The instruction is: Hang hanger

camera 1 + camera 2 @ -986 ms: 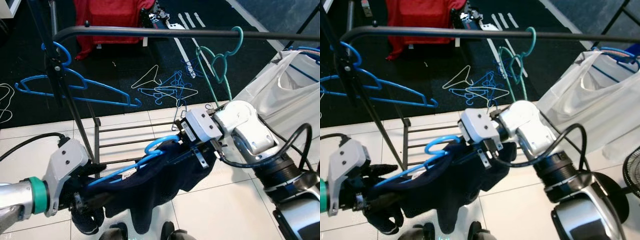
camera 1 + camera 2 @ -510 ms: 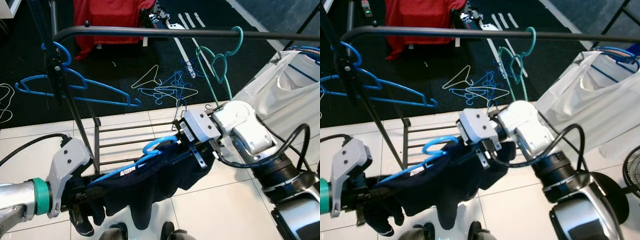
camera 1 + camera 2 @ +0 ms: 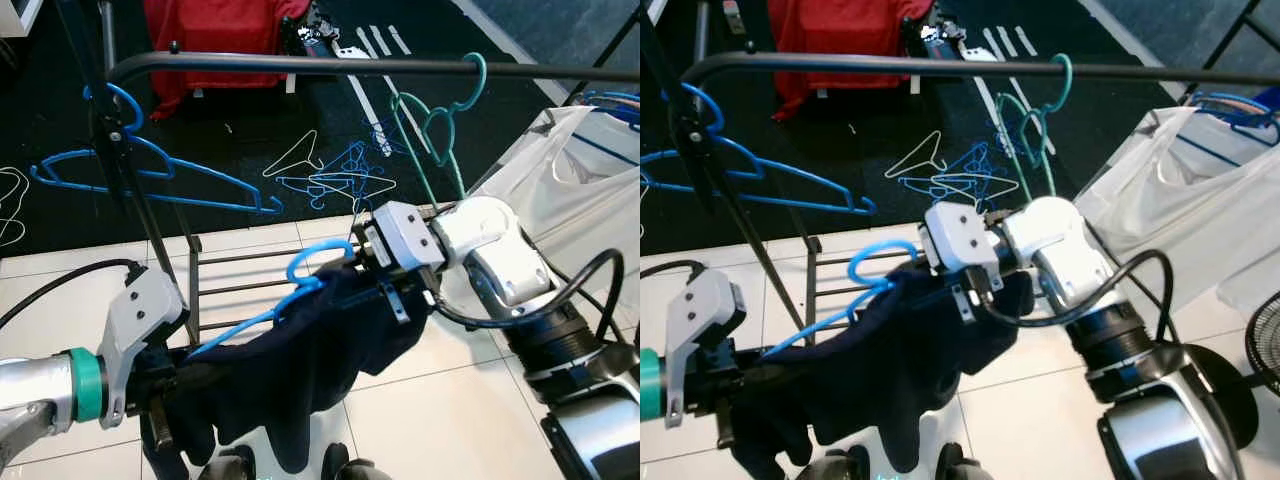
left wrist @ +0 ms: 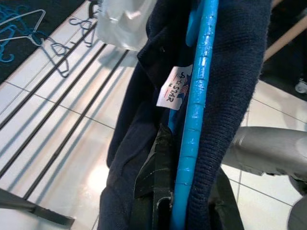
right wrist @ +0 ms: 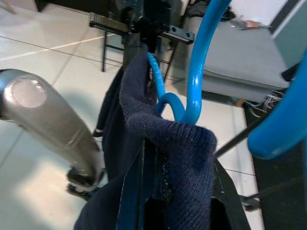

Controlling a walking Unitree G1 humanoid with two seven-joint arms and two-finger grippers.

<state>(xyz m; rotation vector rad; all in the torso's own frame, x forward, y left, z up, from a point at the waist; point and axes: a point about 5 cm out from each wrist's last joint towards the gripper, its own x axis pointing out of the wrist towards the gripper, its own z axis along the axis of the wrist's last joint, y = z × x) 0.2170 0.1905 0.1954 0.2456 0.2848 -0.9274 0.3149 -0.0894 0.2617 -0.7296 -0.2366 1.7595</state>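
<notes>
A blue hanger carries a dark navy sweater and is held below the black rack rail, slanting down to my left. My right gripper is shut on the hanger's neck through the sweater collar, just under the hook. My left gripper is shut on the low end of the hanger's arm, partly buried in the knit. A white label hangs beside the arm. The hook is well below the rail and apart from it.
A teal hanger hangs on the rail to the right, and a blue hanger on the rack post at left. A white garment hangs far right. Several loose hangers and a red cloth lie on the dark floor beyond.
Both arms have lifted the hanger and sweater a little; the hook now stands higher and nearer the rail. Both grips are unchanged.
</notes>
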